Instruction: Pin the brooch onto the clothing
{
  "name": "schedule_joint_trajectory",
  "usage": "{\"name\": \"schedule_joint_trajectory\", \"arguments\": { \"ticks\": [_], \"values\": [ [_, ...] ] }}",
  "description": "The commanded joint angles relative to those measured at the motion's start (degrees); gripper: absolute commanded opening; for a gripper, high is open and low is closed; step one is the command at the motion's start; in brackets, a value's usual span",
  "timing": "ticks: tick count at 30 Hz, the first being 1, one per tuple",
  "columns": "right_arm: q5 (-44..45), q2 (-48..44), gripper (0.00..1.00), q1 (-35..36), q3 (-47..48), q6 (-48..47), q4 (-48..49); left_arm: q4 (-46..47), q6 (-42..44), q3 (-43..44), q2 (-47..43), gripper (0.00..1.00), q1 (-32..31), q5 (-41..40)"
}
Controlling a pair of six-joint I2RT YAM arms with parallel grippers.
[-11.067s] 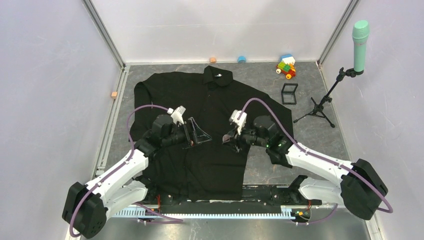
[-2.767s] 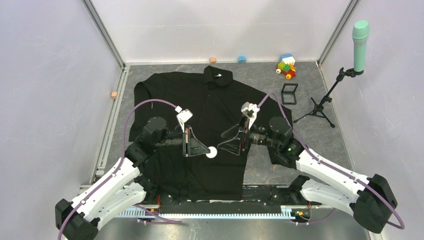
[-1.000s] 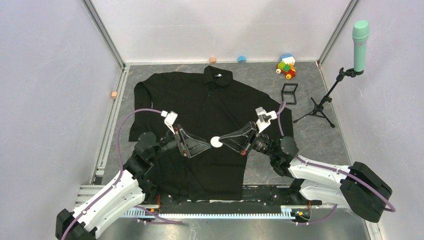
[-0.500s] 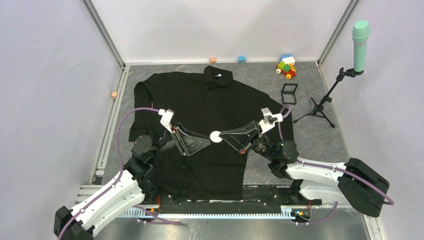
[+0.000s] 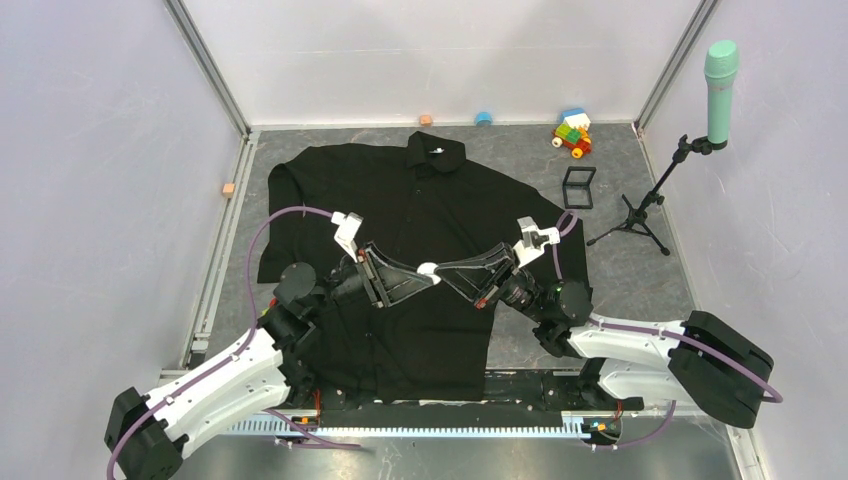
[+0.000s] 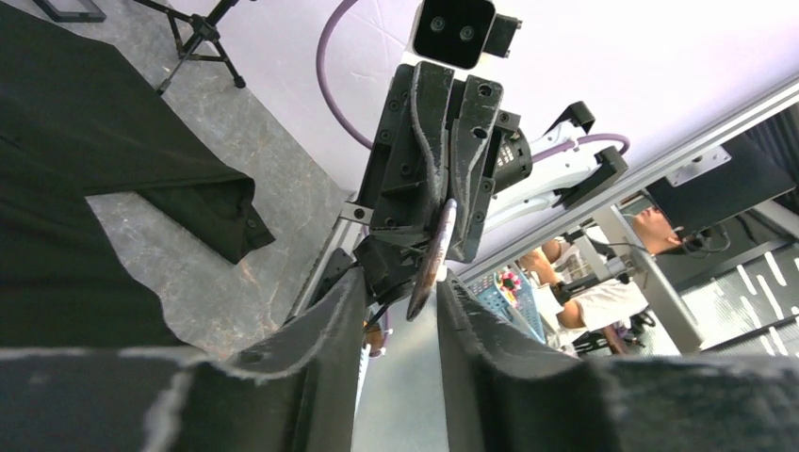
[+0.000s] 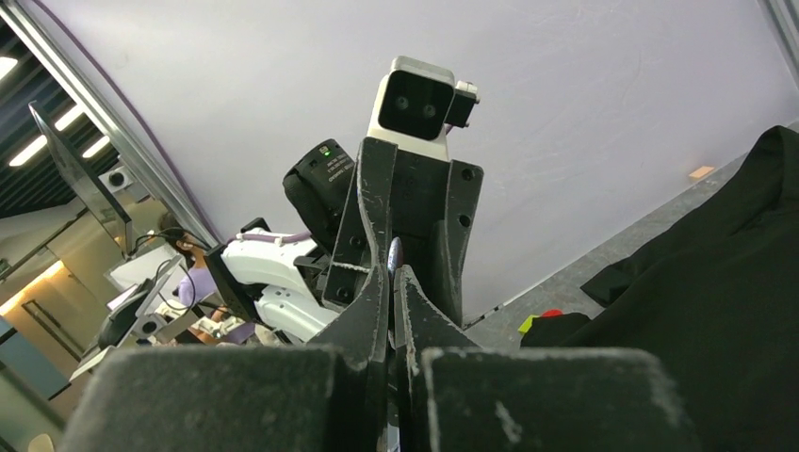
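- The right gripper (image 7: 391, 276) is squeezing tight on the brooch (image 6: 429, 252), up above the black shirt (image 5: 420, 190).
- The left gripper (image 6: 400, 284) is sitting half open, one finger on each side of the brooch.

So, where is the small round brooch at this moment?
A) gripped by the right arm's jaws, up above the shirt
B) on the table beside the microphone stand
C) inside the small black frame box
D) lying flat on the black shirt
A: the brooch is pinched edge-on in the shut right jaws, raised above the shirt, and the left jaws stand open on either side of it.
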Motion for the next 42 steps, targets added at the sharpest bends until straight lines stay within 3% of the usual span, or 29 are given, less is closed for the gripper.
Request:
{"name": "schedule_joint_trajectory", "arguments": {
  "ticks": [1,7,9,15,18,23,33,42],
  "values": [
    [0.1,-0.4,0.0,0.3,1.7,-1.2,2.6,4.0,0.2,3.6,1.6,0.32,-0.9,-0.8],
    [0.1,-1.4,0.0,0.3,1.5,-2.1,0.9,4.0,0.4,3.4,1.9,0.06,-1.4,-1.1],
    [-0.1,-2.0,0.02,0.3,1.5,-2.6,-0.4,4.0,0.4,3.1,1.6,0.02,-1.5,-0.9],
    [-2.7,-5.2,0.44,-0.6,2.9,-4.6,-9.6,-0.7,2.5,2.3,-0.7,0.02,-1.5,-0.3],
    [-4.4,-6.7,0.51,-1.0,4.0,-5.5,-14.5,-4.8,5.0,2.7,-1.6,0.02,-1.4,1.1],
    [-5.8,-6.8,0.49,-1.1,6.4,-6.4,-21.9,-8.5,7.4,3.5,-2.0,0.02,-1.5,3.7],
    [-8.7,-2.3,0.33,-1.0,7.2,-3.9,-18.7,-9.2,7.7,3.5,-1.9,0.02,-1.5,4.0],
    [-7.4,-5.1,0.34,-1.0,4.7,-4.4,-19.7,-10.7,8.0,3.3,-2.7,0.02,-1.5,2.5]
  ]
}}
